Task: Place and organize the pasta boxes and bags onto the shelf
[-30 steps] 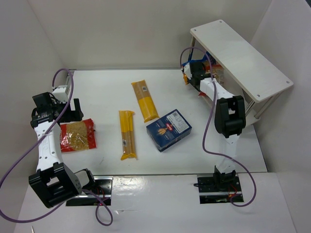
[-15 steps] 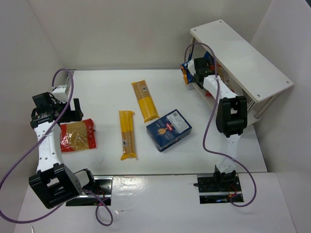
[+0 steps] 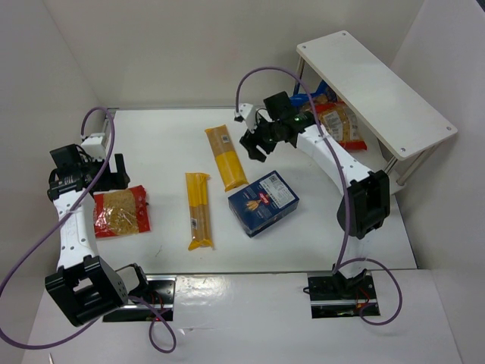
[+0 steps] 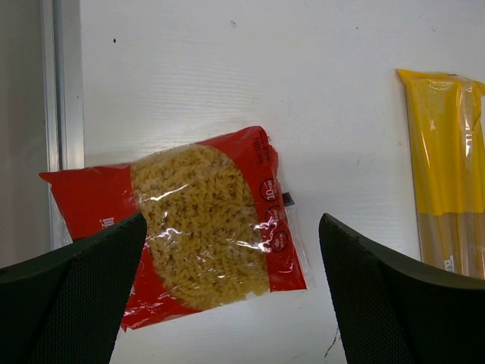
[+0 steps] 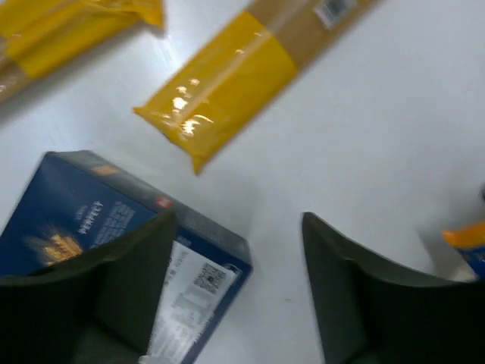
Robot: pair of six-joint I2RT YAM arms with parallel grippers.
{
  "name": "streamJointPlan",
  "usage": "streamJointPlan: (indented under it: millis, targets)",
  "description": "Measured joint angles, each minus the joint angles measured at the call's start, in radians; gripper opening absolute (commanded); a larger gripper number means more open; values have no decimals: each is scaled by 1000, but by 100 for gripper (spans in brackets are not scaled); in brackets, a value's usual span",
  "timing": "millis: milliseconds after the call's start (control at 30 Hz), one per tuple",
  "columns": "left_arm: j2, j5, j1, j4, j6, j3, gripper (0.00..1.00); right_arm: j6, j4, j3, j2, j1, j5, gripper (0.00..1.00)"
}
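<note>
White table (image 3: 167, 144) between plain white walls (image 3: 189, 45)

L pincer (image 4: 231, 221) open, aimed down, R pincer (image 5: 239, 220) open, held mid-air

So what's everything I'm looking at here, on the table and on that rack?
Pasta box: 1, dark blue, flat at mid-table.
Spaghetti packs: 2, yellow, far pack and near pack, left of the box.
Red-edged bags: 2, loose bag at the table's left, shelved bag on the lower board.
Blue-edged bag: 1, lower board, behind the shelved bag.
Shelf: 1, white, far right.
Table: 1, white.
Left gripper: 1, black, open above the loose bag.
Right gripper: 1, black, open above the table.
</note>
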Motion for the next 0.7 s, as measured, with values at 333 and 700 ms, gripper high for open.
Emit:
streamJointPlan:
  millis: [333,700]
  targets:
    - [-42,-34,0,-9,-2,-9,100,66,-69,-227,-10,-2,-215,100]
    - [-43,-72,0,0,-3,-26,100,100,-94,-278,-49,-7,-232,100]
